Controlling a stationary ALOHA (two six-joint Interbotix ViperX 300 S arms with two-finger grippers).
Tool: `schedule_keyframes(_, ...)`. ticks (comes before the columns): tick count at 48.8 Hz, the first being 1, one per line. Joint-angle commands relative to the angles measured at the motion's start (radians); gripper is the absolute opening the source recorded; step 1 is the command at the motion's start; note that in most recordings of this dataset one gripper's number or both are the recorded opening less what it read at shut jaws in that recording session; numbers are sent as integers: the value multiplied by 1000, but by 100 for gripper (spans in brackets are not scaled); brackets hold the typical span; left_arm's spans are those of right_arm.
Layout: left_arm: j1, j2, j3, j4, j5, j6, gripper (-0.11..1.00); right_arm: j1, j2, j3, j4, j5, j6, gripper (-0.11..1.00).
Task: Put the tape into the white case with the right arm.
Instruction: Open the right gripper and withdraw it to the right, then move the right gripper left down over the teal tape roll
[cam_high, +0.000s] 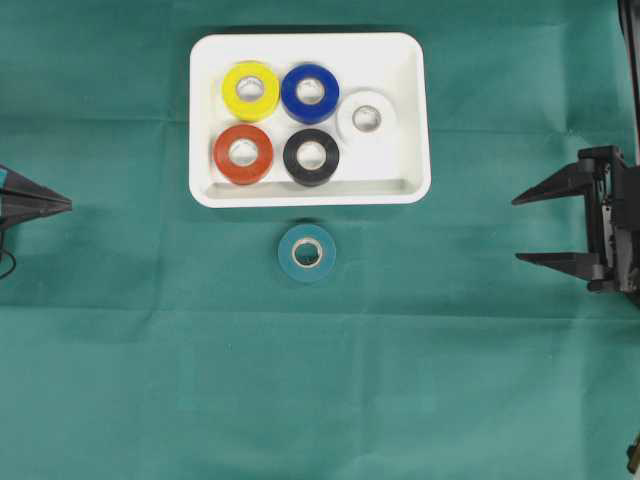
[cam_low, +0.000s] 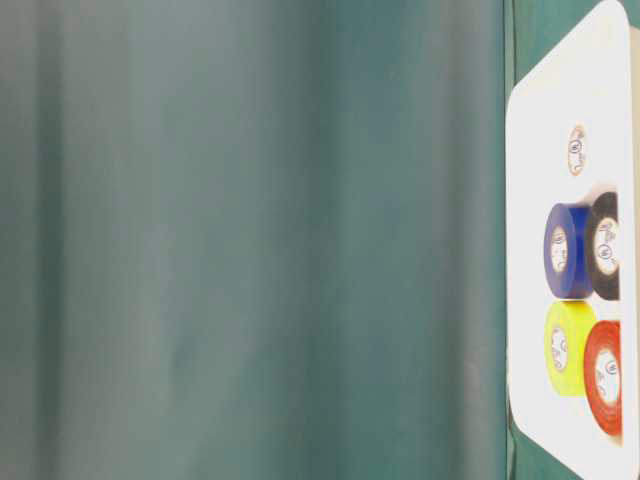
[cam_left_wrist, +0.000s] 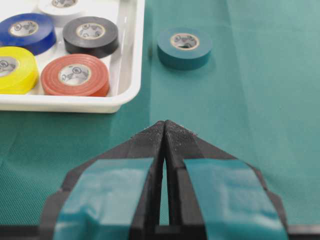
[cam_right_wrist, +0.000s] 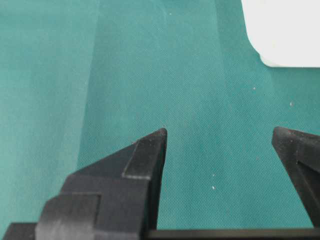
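Landmark: white case (cam_high: 412, 60), flat on the green-covered tabletop (cam_high: 120, 380), long sides running left to right in the overhead view.

Inside the case, five rolls lying flat, holes up:
- yellow roll (cam_high: 250, 90), far-left spot.
- blue roll (cam_high: 310, 92), just right of yellow, touching or nearly touching it.
- white roll (cam_high: 366, 118), right of blue, nearest the case's right wall, hard to tell from the white floor.
- red-orange roll (cam_high: 243, 153), near-left spot, in front of yellow.
- black roll (cam_high: 311, 156), right of red-orange, in front of blue.

Outside the case: teal tape (cam_high: 307, 252), flat on the cloth, just beyond the near rim, roughly in line with the black roll, not touching the rim. Held by nothing.

Right claw (cam_high: 520, 229), well right of the case, a little nearer than its near edge; two pointed black fingers spread apart, pointing toward the middle, nothing between them but cloth. From the right wrist view, only a corner of the case at upper right.

Left claw (cam_high: 68, 203), well left of the case, level with its near rim; fingertips pressed together to a single point, nothing pinched. From the left wrist view, teal patches on both fingers, case ahead to the left, teal tape ahead just right of the rim.
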Motion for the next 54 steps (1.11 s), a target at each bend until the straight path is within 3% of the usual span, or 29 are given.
schedule_keyframes(1,2,9,-11,0,-9,2,0,3,55,-52,-2,-12,0,51)
schedule_keyframes(18,2,9,-11,2,-9,2,0,17,370,-244,-48,-98,-37,51)
schedule_keyframes(41,2,9,-11,2,-9,2,0,17,799,-586,-51,-107,-38,51)
schedule_keyframes(54,2,9,-11,2,-9,2,0,17,966,-735,-51,-152,-38,51)
